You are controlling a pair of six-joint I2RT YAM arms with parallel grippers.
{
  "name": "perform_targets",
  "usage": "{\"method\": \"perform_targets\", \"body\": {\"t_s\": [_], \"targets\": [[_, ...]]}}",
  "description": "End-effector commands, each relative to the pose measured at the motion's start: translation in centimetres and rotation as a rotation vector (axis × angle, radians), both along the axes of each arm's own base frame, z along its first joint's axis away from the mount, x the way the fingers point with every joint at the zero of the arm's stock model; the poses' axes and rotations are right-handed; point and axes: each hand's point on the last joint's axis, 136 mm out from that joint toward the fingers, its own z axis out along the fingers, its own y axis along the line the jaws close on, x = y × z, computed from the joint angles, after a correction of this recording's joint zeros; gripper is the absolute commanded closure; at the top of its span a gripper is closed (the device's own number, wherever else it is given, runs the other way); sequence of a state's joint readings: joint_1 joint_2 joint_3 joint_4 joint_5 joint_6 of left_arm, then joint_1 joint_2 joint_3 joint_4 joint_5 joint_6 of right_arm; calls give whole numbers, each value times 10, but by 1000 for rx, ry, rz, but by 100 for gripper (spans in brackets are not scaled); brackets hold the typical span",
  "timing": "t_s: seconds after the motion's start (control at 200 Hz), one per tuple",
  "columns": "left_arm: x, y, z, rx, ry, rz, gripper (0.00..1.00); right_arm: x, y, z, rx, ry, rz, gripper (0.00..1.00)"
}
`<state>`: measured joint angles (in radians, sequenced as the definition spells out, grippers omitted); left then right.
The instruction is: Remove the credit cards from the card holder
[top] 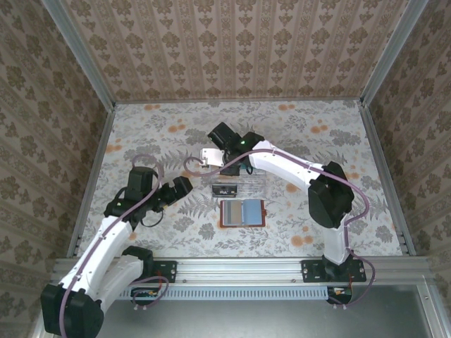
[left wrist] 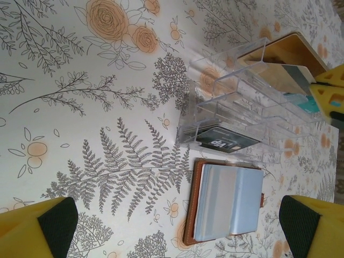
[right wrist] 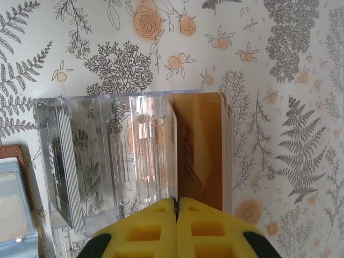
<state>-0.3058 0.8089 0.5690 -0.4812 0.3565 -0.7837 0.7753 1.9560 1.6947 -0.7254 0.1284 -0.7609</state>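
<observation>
Looks like sorting into slots: orange card down in the clear tray's far compartment, right gripper above it, pinched together. Open card holder lying mid-table, toward the near edge. Idle left gripper spread wide to its left.

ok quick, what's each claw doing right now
left claw: open, holding nothing.
right claw: shut over the clear tray; whether it pinches anything cannot be told.

Clear tray on floral table
</observation>
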Motion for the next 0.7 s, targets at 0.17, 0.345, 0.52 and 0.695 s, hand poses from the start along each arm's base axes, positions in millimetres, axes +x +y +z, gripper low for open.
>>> {"method": "perform_targets", "body": {"t_s": [0.17,0.345,0.52,0.695], "targets": [[-9,3,-5,7,12,-11,0,11,-4,-4,-20,-59,-66,75],[-11,4,-5,7,19,-7,0,15,-6,-3,-28,-89,-85,69],[-15,5,-6,5,23,-3,0,25,-9,-3,-46,-145,-126,62],[-18,6,-5,2,26,3,0,37,-11,0,-54,-196,-172,61]]}}
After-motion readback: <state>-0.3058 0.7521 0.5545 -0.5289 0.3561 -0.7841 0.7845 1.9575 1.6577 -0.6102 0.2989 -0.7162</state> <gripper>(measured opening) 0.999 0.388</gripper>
